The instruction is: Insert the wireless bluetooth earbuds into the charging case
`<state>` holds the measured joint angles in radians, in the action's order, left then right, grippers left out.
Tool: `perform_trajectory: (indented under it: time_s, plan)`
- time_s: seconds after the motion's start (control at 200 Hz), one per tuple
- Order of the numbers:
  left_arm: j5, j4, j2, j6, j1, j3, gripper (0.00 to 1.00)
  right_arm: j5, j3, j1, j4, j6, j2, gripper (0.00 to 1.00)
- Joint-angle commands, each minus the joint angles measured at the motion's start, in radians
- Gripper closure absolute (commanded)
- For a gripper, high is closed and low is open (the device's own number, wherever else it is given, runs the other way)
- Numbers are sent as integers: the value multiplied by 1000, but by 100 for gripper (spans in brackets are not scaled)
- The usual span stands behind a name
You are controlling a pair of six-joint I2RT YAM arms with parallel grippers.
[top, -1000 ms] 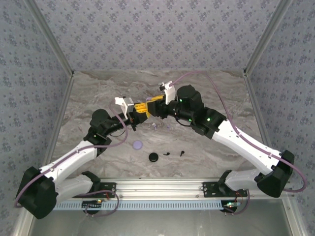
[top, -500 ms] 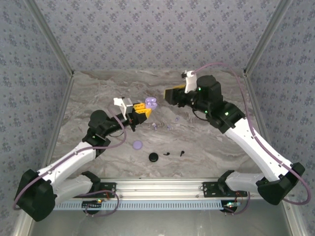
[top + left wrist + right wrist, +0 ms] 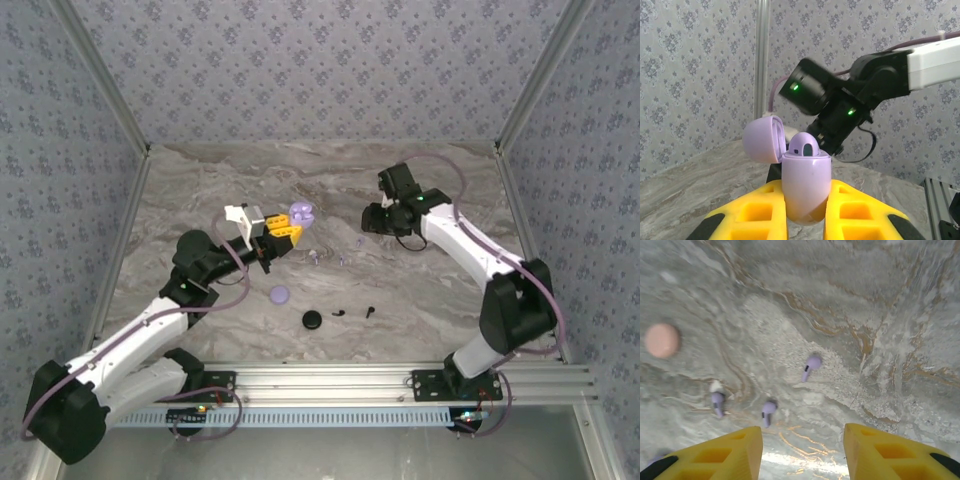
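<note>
My left gripper (image 3: 806, 216) is shut on the lilac charging case (image 3: 806, 185), held upright above the table with its lid (image 3: 764, 140) swung open. One lilac earbud (image 3: 805, 146) sits in the case. From above, the left gripper (image 3: 288, 227) and the case (image 3: 301, 213) are left of centre. My right gripper (image 3: 372, 222) hovers to their right, open and empty, yellow fingers (image 3: 715, 457) wide apart. Below it three lilac earbuds (image 3: 811, 365) (image 3: 768, 410) (image 3: 717, 400) lie loose on the marble. Two black earbuds (image 3: 340, 312) (image 3: 370, 311) lie nearer the front.
A black round case (image 3: 313, 320) and a lilac round piece (image 3: 279, 294) lie on the table toward the front. A pink round case (image 3: 662, 340) rests left of the lilac earbuds. Patterned walls (image 3: 320, 70) close in the table on three sides.
My right gripper has drawn away from the lilac case, moved right and dropped toward the table, its arm folding back. The left gripper keeps holding the case and has shifted only slightly.
</note>
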<state>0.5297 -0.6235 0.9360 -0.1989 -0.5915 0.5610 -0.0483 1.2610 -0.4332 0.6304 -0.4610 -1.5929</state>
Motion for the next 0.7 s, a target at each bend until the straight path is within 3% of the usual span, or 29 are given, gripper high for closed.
perform_trajectory:
  time_s: [0.0, 0.305, 0.695]
  plan:
    - [-12, 0, -32, 16, -6, -12, 100, 17, 43, 0, 20, -20, -96, 53]
    - [-25, 21, -73, 29, -7, -32, 100, 48, 184, -31, 24, -41, -342, 56]
    - [-27, 44, -113, 44, -6, -44, 100, 106, 239, -48, 50, -77, -451, 60]
